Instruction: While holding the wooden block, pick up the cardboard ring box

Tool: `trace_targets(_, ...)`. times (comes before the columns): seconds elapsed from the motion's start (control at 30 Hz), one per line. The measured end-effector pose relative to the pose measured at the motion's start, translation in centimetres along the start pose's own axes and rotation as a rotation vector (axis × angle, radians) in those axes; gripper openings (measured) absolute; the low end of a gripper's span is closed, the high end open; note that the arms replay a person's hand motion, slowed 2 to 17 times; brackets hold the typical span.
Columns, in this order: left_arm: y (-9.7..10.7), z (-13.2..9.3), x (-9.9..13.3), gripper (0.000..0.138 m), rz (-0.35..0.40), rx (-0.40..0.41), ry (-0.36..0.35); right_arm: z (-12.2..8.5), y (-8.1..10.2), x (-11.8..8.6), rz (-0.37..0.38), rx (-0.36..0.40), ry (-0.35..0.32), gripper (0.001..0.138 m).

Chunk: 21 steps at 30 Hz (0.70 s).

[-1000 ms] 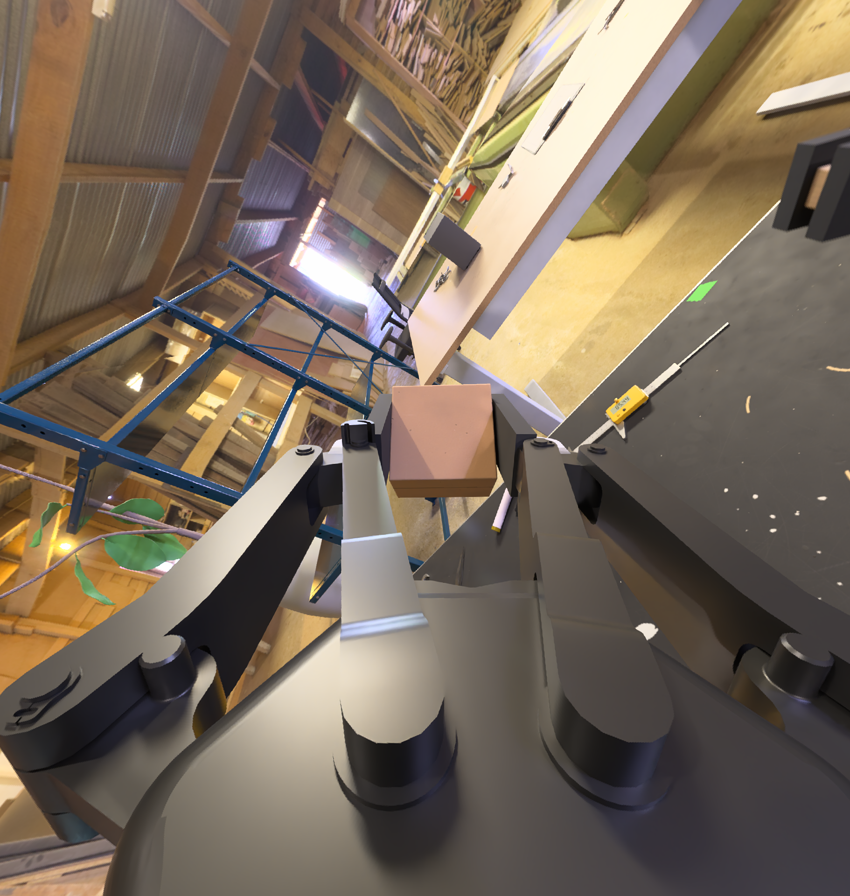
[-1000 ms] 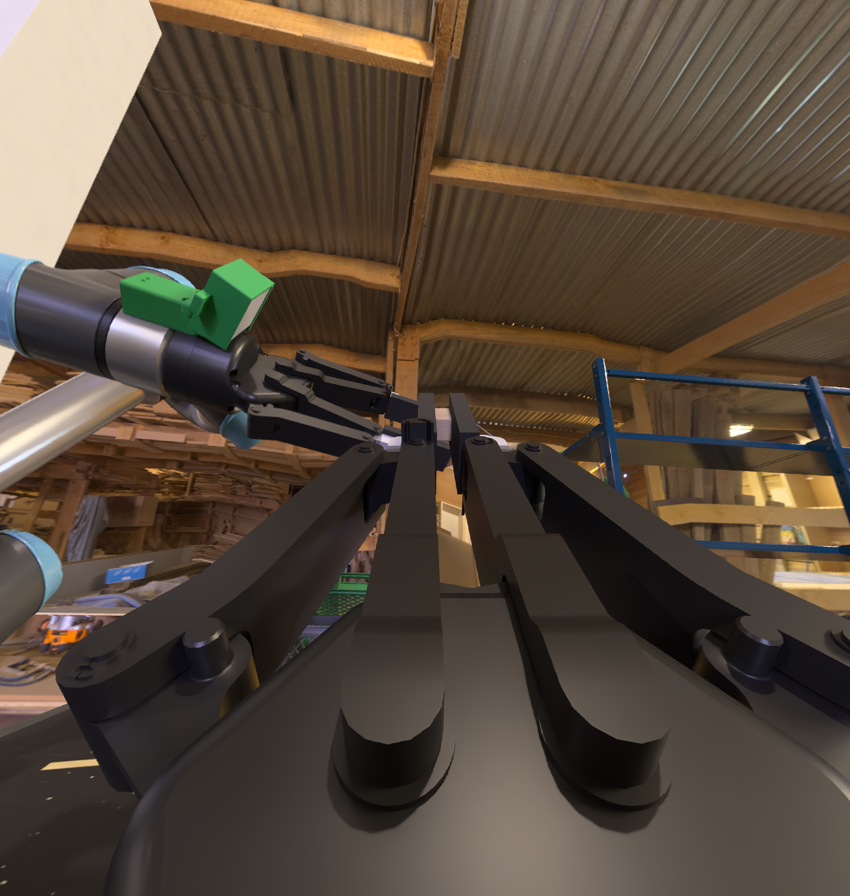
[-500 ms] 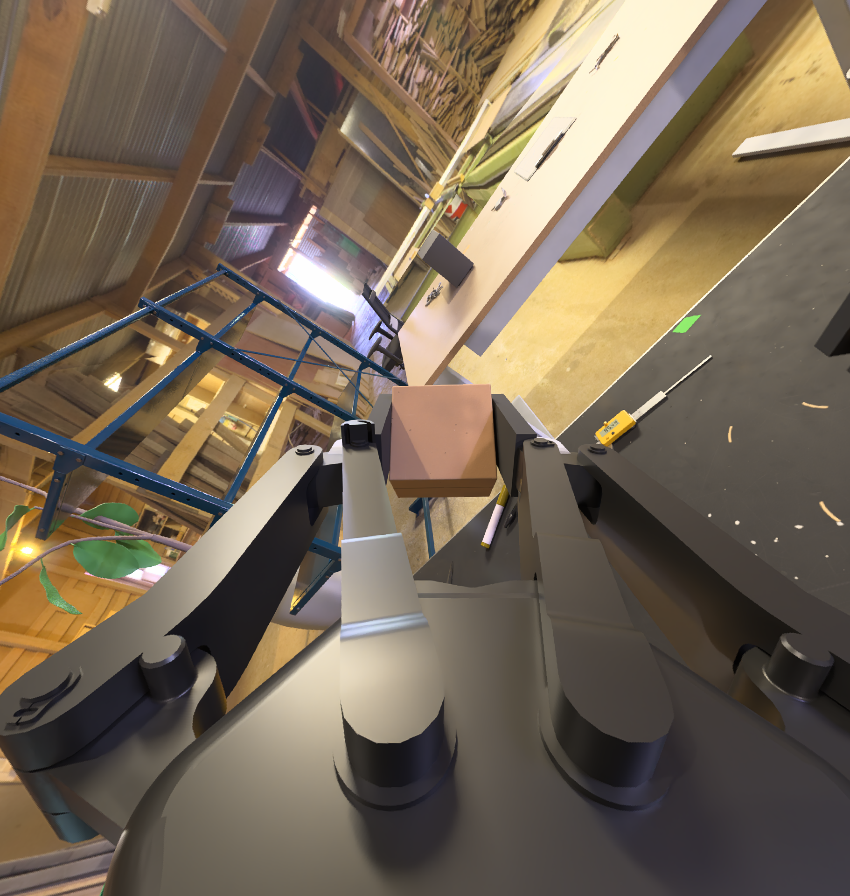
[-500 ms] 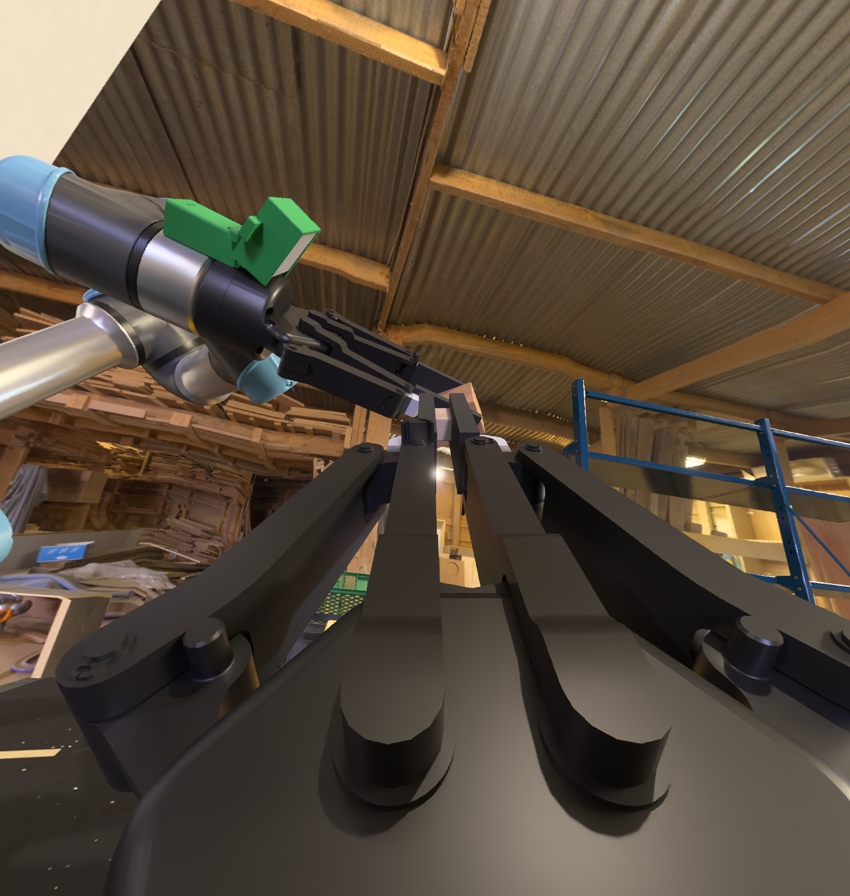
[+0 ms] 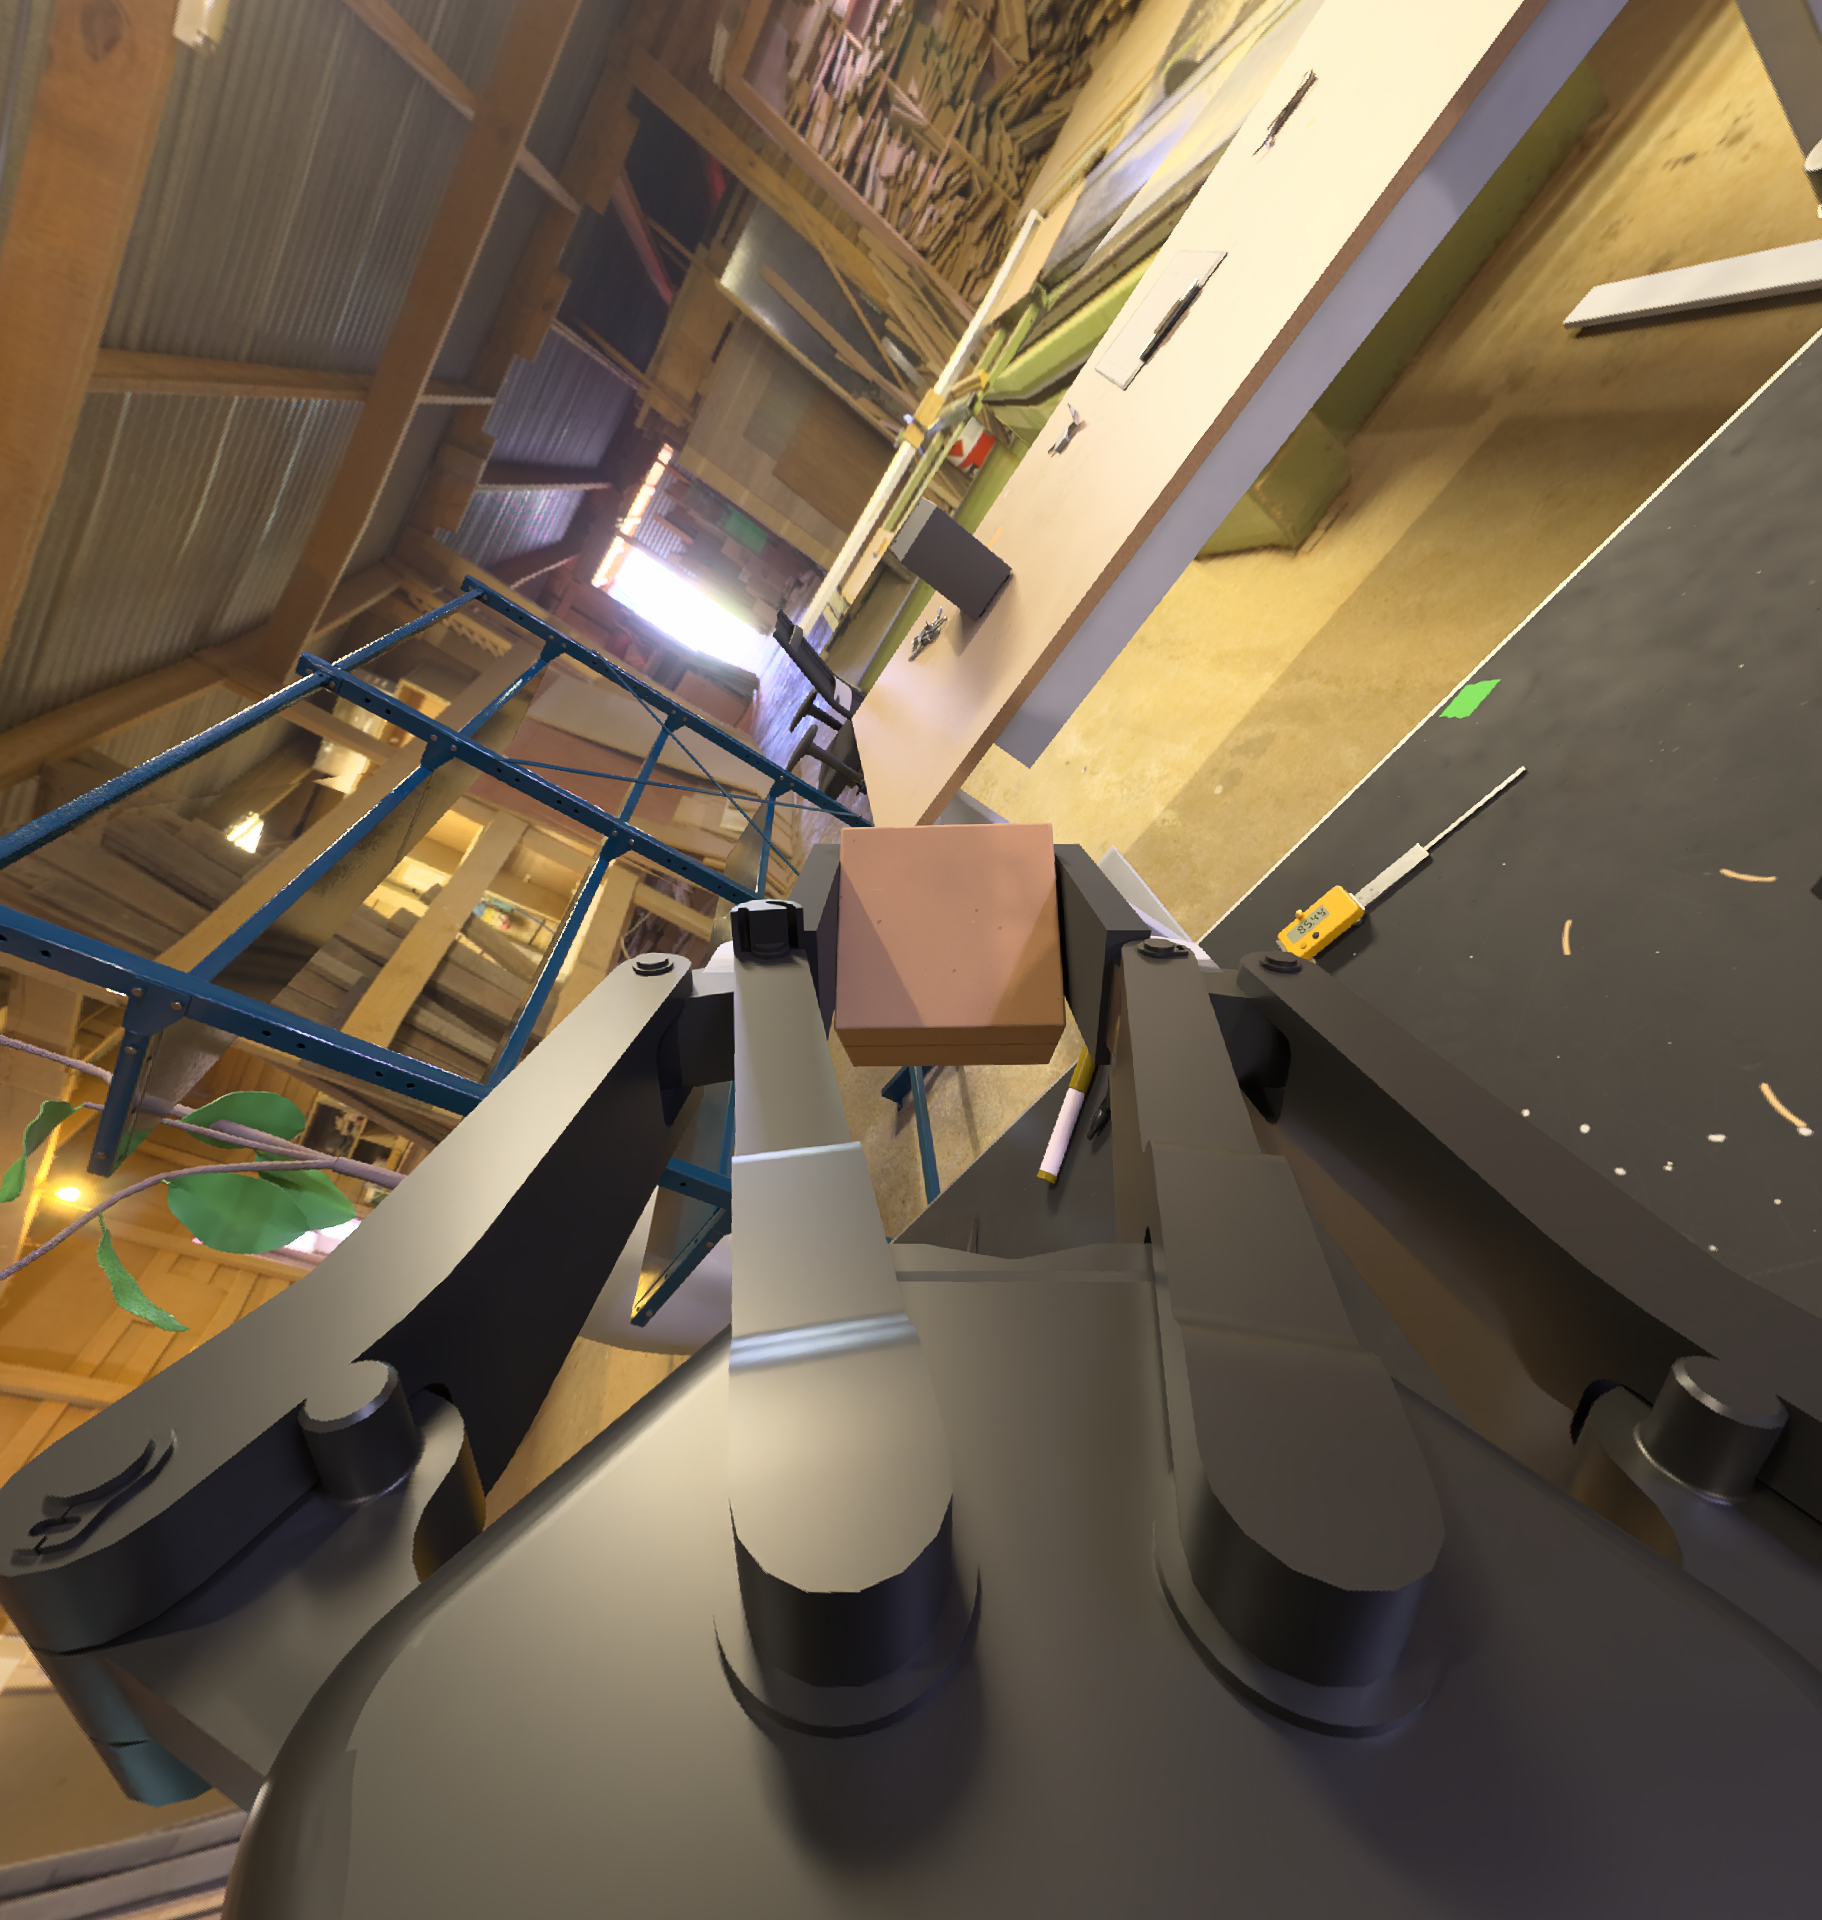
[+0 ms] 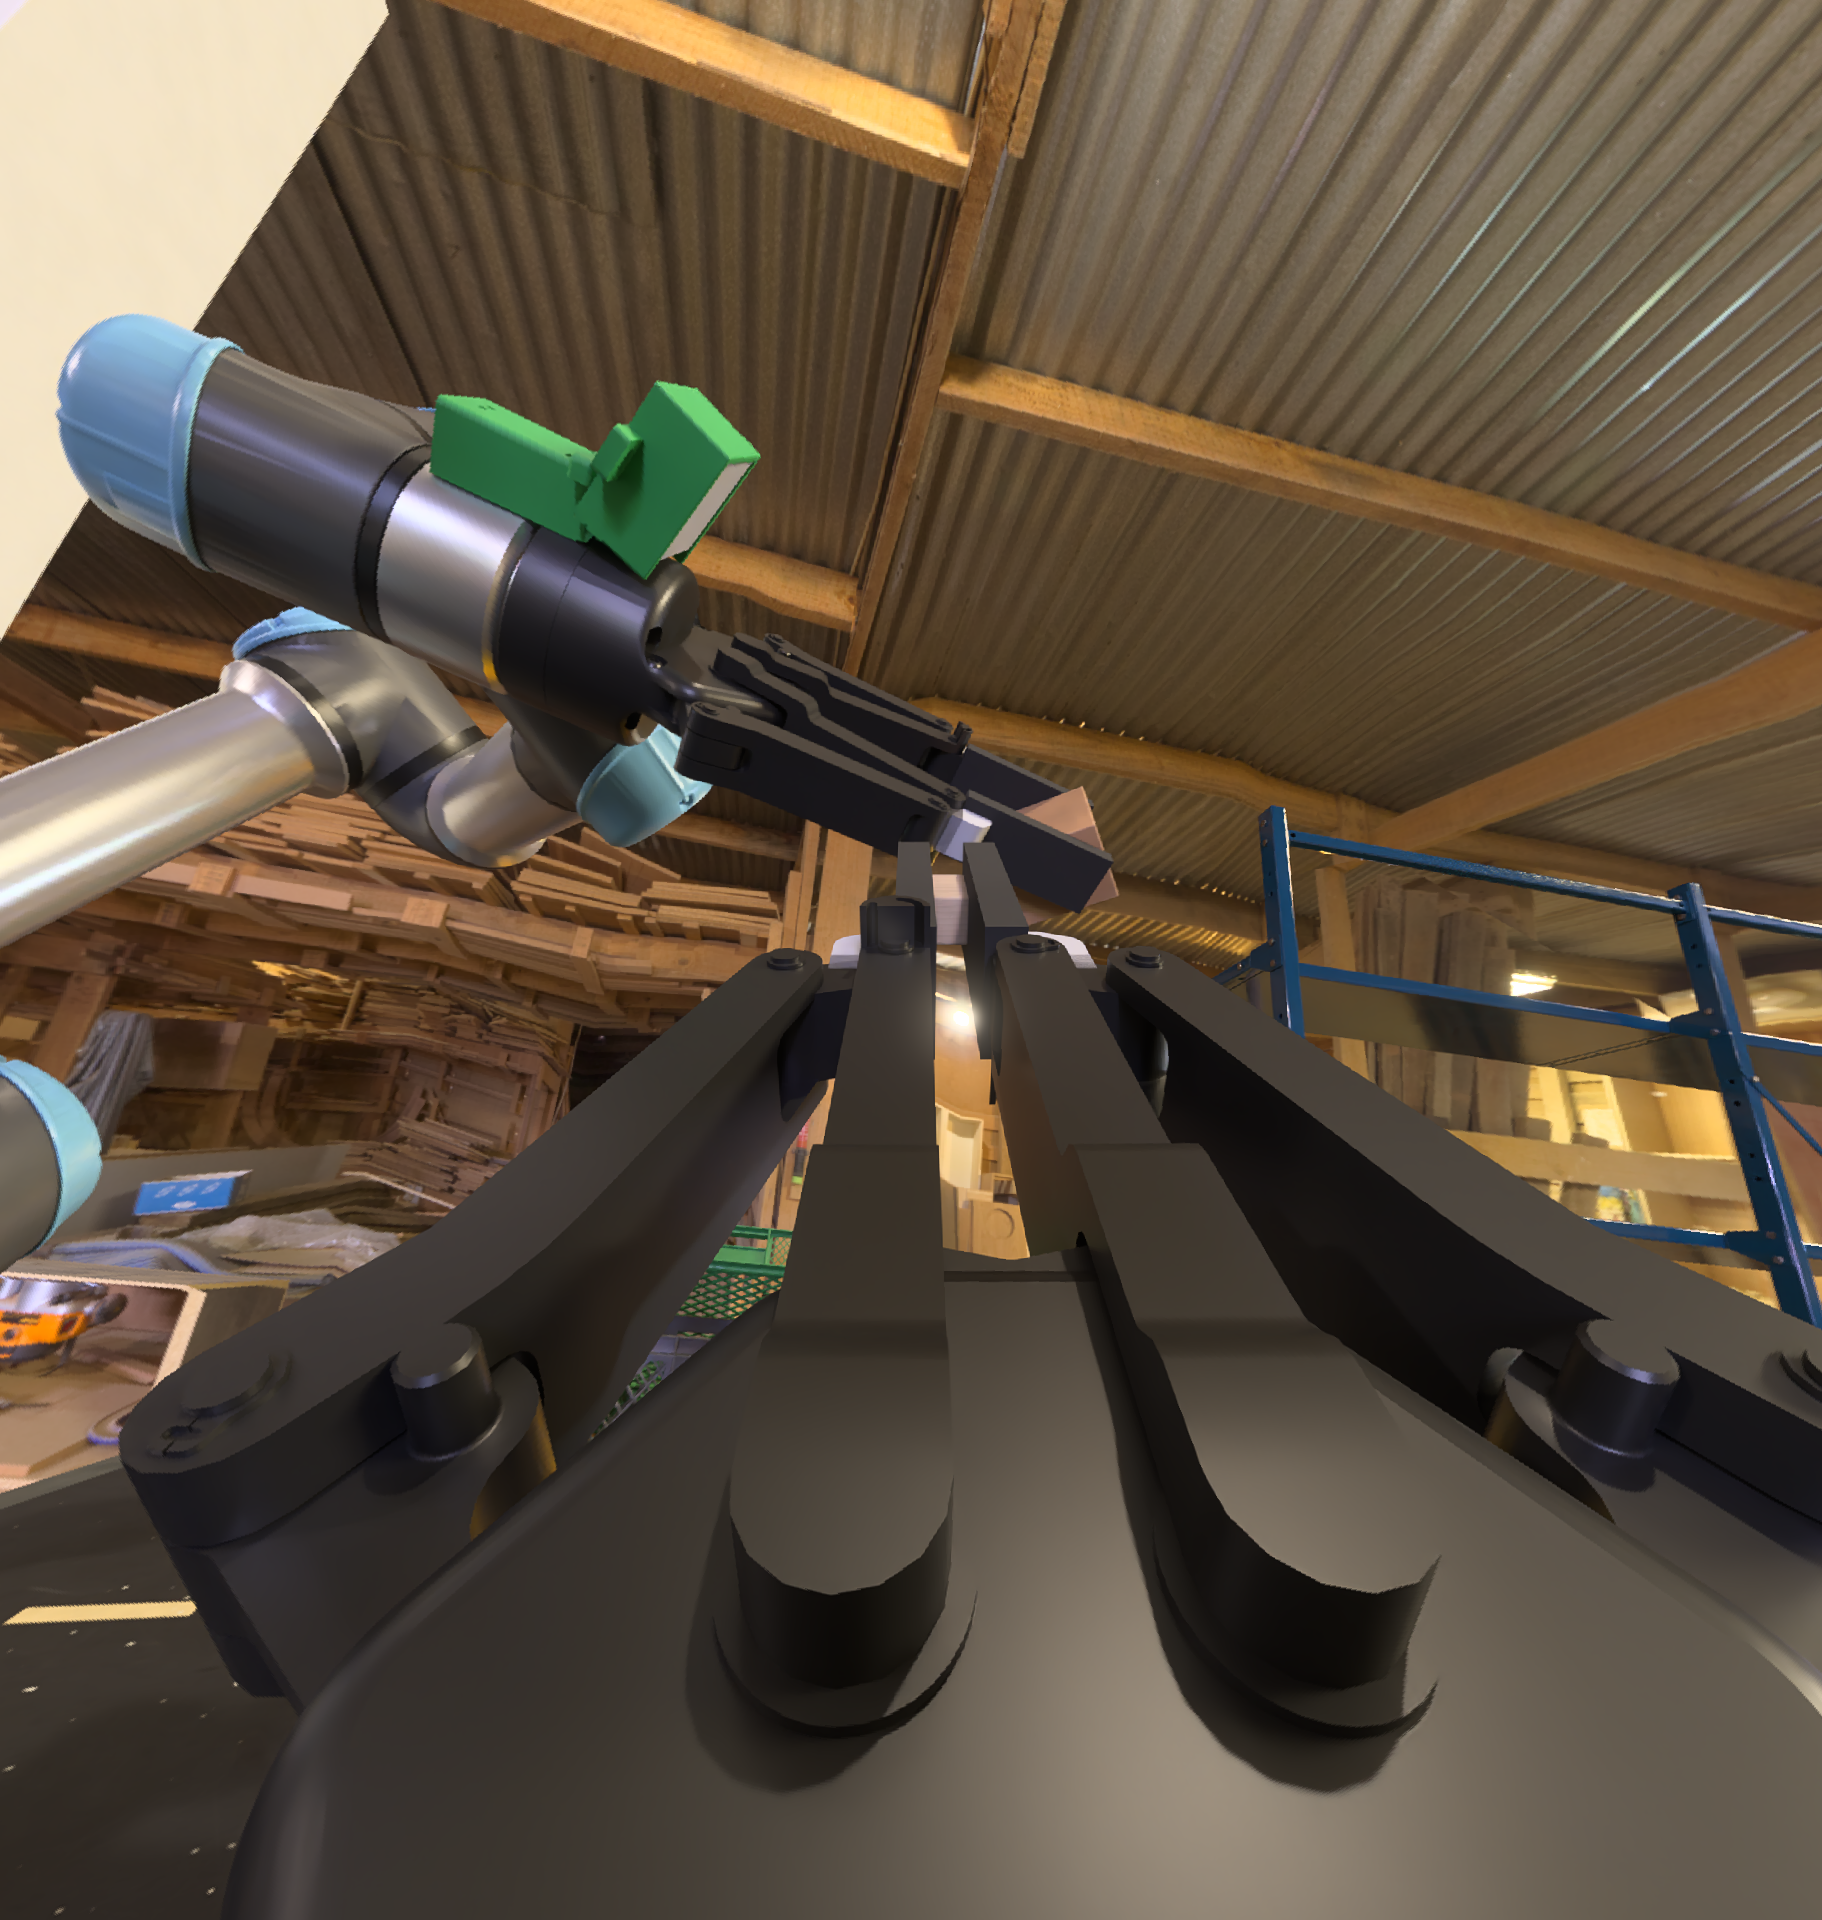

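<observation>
Cardboard ring box [image 5: 946, 935], brown with a thin seam near its lower edge, sits at the centre of the left wrist view, clamped between the two fingers [image 5: 1078, 914] of the left gripper [image 5: 948, 906], which press on its opposite sides. It hangs clear of the dark worktop [image 5: 1613, 831] that fills the right of that frame. In the right wrist view the same box [image 6: 1081, 816] shows just above centre, at the tip of the left gripper [image 6: 1052, 847] reaching in from the upper left.

Directly below it in that view, the right gripper [image 6: 948, 875] has its fingers drawn almost together, pinching the wooden block [image 6: 946, 912], of which only a small pale sliver shows in the narrow gap. The two grippers' tips appear very near each other there, but the left wrist view shows them well apart.

On the worktop lie a yellow gauge with a thin probe [image 5: 1320, 923], a white marker [image 5: 1063, 1127] just beneath the box, a green patch [image 5: 1470, 698] and scattered wood shavings [image 5: 1780, 1107].
</observation>
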State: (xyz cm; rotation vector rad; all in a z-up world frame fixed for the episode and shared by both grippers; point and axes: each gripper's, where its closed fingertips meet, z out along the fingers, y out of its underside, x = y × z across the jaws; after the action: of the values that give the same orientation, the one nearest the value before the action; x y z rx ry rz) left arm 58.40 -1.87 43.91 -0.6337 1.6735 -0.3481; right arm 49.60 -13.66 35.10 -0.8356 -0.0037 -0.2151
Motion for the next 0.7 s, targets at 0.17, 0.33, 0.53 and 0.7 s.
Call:
trace_targets(0.17,-0.3,0.2,0.2,0.051,0.001,0.002,0.007,0.1,0.3,-0.9,0.004,-0.009,-0.016,0.009)
trace_targets(0.33,-0.7,0.4,0.3,0.051,0.005,0.004,0.01,0.1,0.6,-2.0,0.02,-0.014,-0.034,0.009)
trace_targets(0.53,-1.2,0.6,0.5,0.051,0.011,0.011,0.011,0.2,1.3,-3.5,0.026,-0.038,-0.063,0.009)
trace_targets(0.7,-1.5,0.7,0.4,0.051,0.018,0.014,0.004,0.3,2.1,-4.3,0.006,-0.057,-0.08,0.009)
